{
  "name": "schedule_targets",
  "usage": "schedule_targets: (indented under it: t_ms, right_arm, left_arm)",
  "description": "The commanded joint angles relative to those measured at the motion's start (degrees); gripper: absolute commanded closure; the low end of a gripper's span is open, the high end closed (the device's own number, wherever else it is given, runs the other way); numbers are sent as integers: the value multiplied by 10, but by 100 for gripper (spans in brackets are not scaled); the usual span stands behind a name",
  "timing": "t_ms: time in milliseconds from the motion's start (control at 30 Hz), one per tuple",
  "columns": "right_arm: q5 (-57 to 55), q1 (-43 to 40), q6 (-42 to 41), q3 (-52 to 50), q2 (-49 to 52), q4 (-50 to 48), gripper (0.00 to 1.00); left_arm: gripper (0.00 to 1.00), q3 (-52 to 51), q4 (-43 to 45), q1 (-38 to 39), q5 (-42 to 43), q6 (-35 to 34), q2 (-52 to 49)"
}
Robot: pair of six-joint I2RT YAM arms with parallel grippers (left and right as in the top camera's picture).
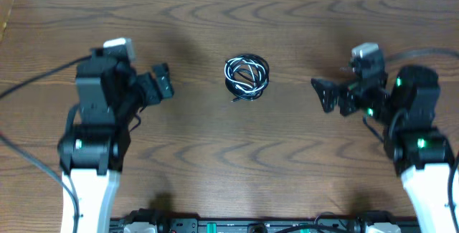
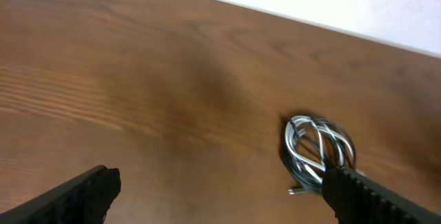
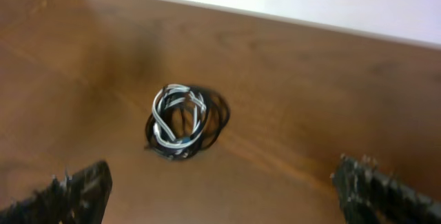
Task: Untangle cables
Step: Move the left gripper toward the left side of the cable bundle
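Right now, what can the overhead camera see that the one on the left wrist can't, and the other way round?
Only overhead: much of both arms, with the left gripper and right gripper open on either side of the cable bundle, neither touching it. Only the left wrist: a look out between its own spread fingers, the bundle off to the right. Both: the same coil of black and white strands lying on the brown wooden table.

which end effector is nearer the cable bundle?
Near tie, right perhaps marginally. The left end effector is left of the cable bundle, the right end effector right of it; neither touches.
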State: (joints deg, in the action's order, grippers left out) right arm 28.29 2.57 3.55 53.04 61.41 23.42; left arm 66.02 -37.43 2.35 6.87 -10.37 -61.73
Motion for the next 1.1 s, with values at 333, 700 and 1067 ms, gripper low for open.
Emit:
schedule_targets:
  t_ms: [333, 700, 1067]
  right_arm:
    - [21, -4, 34, 180, 164, 98, 1]
    - [28, -2, 32, 179, 174, 103, 1]
    - [-14, -1, 31, 177, 175, 109, 1]
  left_arm:
    - [0, 245, -137, 82, 6, 29, -245]
    - [0, 244, -118, 107, 92, 24, -308]
    - [13, 244, -52, 171, -33, -116, -428]
